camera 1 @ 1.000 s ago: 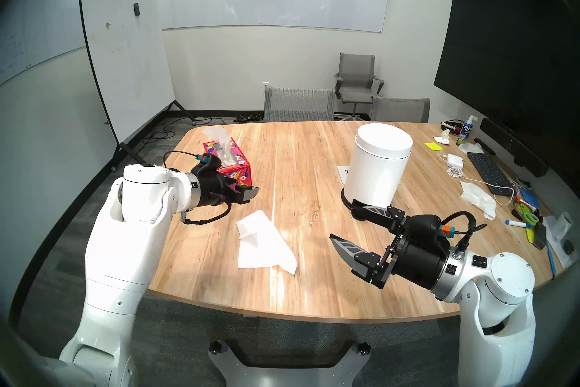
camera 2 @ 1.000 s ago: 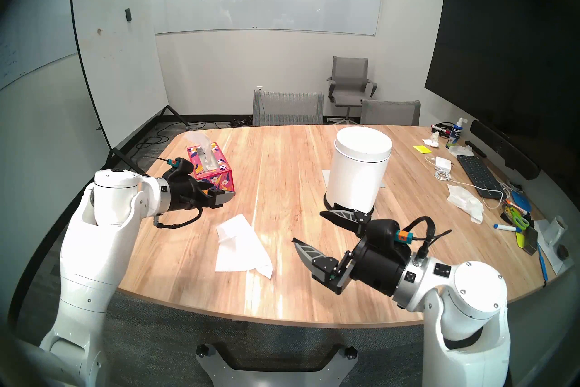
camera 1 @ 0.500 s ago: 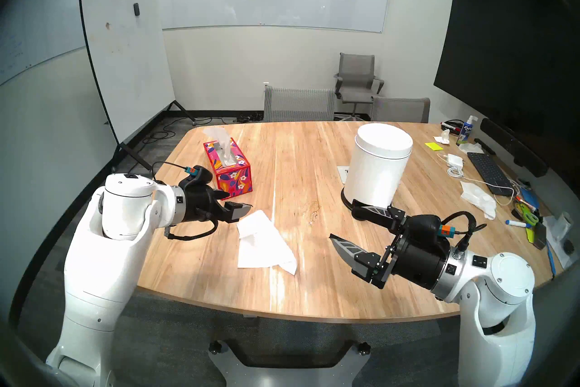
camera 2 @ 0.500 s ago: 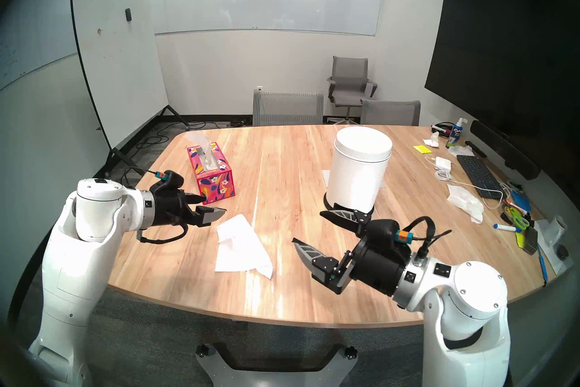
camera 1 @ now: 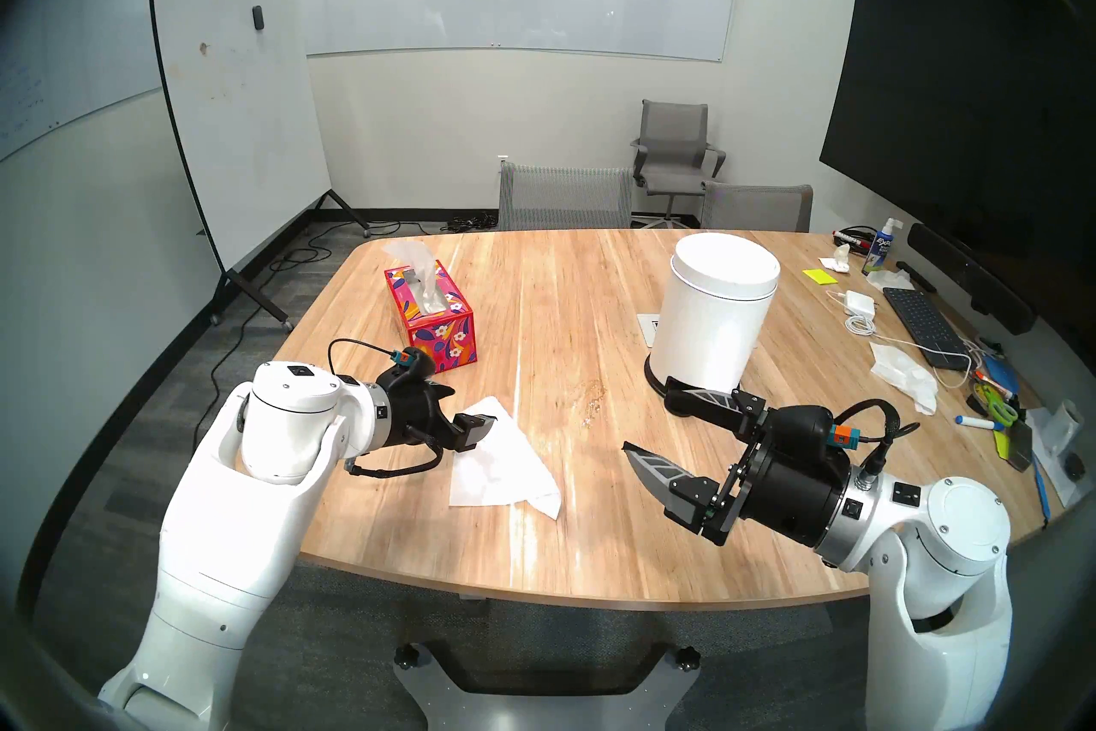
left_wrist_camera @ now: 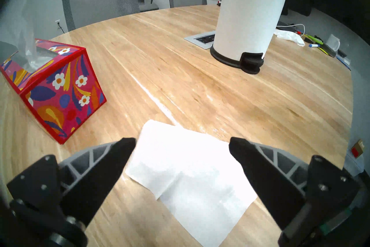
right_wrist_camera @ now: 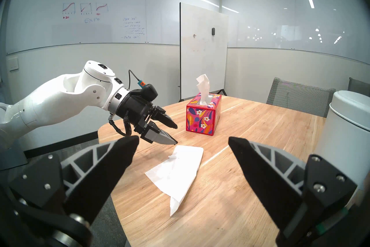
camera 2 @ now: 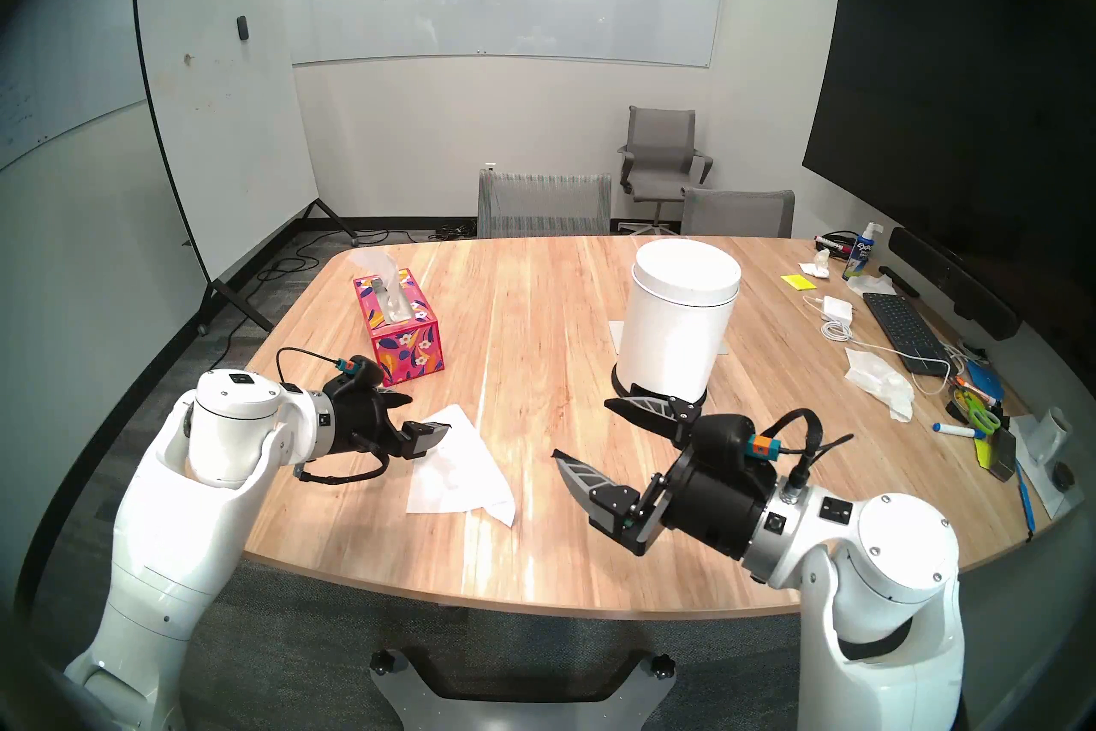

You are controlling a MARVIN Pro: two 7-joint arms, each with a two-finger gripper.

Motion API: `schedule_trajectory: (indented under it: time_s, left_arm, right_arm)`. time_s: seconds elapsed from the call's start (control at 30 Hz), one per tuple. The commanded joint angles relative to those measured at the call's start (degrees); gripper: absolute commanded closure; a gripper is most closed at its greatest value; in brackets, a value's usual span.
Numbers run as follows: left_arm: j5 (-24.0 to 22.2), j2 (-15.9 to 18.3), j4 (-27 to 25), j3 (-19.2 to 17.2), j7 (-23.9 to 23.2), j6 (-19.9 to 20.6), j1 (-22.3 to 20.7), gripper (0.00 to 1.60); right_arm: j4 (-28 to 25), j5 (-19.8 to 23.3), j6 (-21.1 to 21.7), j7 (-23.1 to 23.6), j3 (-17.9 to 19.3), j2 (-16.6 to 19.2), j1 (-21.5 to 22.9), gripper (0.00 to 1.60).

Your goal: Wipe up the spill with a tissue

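Hovering left gripper [camera 1: 474,415], jaws wide, empty, over tissue [camera 1: 504,466] lower centre on table [camera 1: 593,552]. Spill [camera 1: 590,397] mid-frame, uncovered. Right gripper [camera 1: 646,424] wide, empty, lower right.

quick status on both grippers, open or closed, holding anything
Left gripper: open, empty, tips above the left edge of the tissue.
Right gripper: open, empty, held above the table near the white bin.
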Motion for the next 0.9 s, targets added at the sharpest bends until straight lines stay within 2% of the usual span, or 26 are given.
schedule_trajectory:
  time_s: [0.0, 0.43, 0.5, 0.57, 0.6, 0.73, 0.87]
  left_arm:
    - [1.06, -2.12, 3.42, 1.88, 1.66, -2.69, -3.35, 0.00]
    - [1.43, -2.65, 5.47, 3.26, 1.86, -3.52, -3.82, 0.00]
    - [1.40, -2.64, 5.37, 3.42, 1.89, -3.54, -3.68, 0.33]
    - [1.28, -2.52, 4.98, 3.47, 1.86, -3.38, -3.46, 0.74]
    - [1.23, -2.47, 4.86, 3.49, 1.87, -3.34, -3.39, 0.78]
    - [1.06, -2.12, 4.14, 3.47, 1.70, -3.29, -2.61, 0.60]
    - [1.09, -1.83, 3.58, 3.33, 1.57, -3.38, -1.72, 0.59]
  right_arm:
    - [-0.92, 0.14, 0.01, 0.10, 0.12, 0.05, 0.14, 0.00]
    - [-0.93, 0.14, 0.02, 0.10, 0.13, 0.05, 0.14, 0.00]
    - [-0.93, 0.14, 0.02, 0.10, 0.13, 0.05, 0.14, 0.00]
    - [-0.93, 0.14, 0.02, 0.10, 0.13, 0.05, 0.14, 0.00]
    - [-0.93, 0.14, 0.02, 0.10, 0.13, 0.05, 0.14, 0.00]
    - [-0.94, 0.14, 0.03, 0.11, 0.13, 0.05, 0.13, 0.00]
    - [-0.94, 0.14, 0.03, 0.11, 0.13, 0.05, 0.13, 0.00]
